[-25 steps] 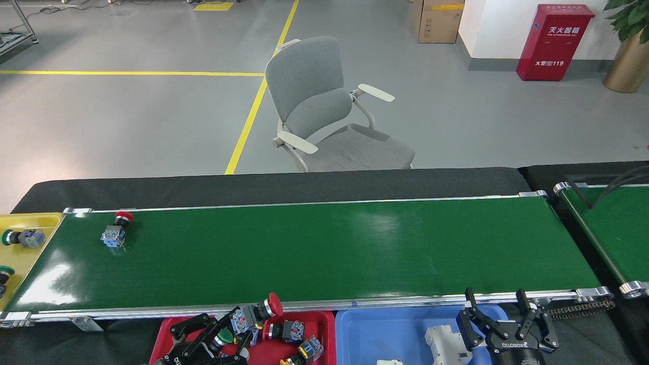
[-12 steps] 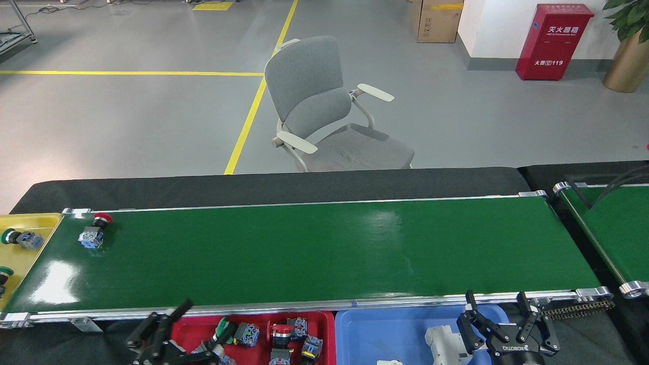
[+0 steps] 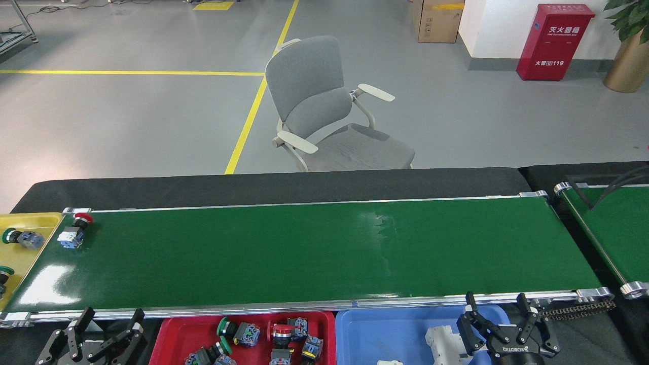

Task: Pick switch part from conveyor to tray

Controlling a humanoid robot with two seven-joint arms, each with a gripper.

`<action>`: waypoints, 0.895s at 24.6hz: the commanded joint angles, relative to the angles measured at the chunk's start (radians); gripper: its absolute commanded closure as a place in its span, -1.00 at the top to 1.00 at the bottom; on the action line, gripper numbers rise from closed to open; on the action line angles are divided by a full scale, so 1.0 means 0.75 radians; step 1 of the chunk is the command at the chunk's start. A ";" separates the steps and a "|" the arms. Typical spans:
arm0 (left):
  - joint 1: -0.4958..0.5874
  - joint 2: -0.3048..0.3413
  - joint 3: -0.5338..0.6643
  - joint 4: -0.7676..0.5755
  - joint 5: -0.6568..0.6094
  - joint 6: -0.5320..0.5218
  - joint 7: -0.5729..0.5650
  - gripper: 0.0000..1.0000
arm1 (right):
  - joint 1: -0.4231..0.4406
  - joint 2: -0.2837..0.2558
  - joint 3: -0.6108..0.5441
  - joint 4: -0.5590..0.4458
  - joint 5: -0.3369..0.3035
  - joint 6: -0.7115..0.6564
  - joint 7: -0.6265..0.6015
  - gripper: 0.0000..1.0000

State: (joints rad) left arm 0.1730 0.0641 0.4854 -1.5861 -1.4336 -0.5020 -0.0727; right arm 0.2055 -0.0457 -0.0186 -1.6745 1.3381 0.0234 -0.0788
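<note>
Glossy green conveyor (image 3: 304, 253), black tabletop (image 3: 274, 183), grey floor (image 3: 127, 121), grey chair (image 3: 324, 106)

One long glossy dark-green conveyor belt (image 3: 314, 253) carries one red-capped switch part (image 3: 72, 232). One red plastic tray (image 3: 175, 337) holds about five switch parts, two green-capped (image 3: 234, 329) and one red-capped among them. One yellow tray (image 3: 30, 220) shows two green-capped switches. One blue tray (image 3: 375, 334) holds two white parts. Two black two-finger grippers (image 3: 99, 337) appear.
</note>
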 commanded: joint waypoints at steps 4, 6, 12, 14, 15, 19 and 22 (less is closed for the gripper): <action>-0.012 0.021 0.007 -0.018 0.032 0.017 -0.001 1.00 | 0.010 -0.004 -0.004 -0.036 0.001 0.002 -0.001 0.99; -0.012 0.021 0.011 -0.023 0.032 0.017 -0.001 1.00 | 0.018 -0.004 -0.004 -0.050 0.001 0.002 -0.001 0.99; -0.010 0.029 0.011 -0.023 0.034 0.017 0.001 1.00 | 0.072 -0.002 -0.004 -0.101 0.001 0.000 -0.001 0.99; -0.008 0.027 0.013 -0.025 0.036 0.017 0.001 1.00 | 0.072 -0.004 -0.004 -0.103 0.001 0.000 0.001 0.99; -0.008 0.027 0.013 -0.025 0.036 0.017 0.001 1.00 | 0.072 -0.002 -0.004 -0.101 0.001 0.000 0.001 0.99; -0.008 0.029 0.015 -0.027 0.036 0.019 0.003 1.00 | 0.072 -0.007 -0.004 -0.101 0.001 0.000 0.001 0.98; -0.008 0.029 0.015 -0.029 0.038 0.019 0.003 1.00 | 0.068 -0.002 -0.004 -0.101 0.001 0.000 0.003 0.98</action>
State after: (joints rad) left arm 0.1726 0.0742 0.4918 -1.5946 -1.4110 -0.4901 -0.0793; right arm 0.2615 -0.0457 -0.0186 -1.7354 1.3381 0.0267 -0.0769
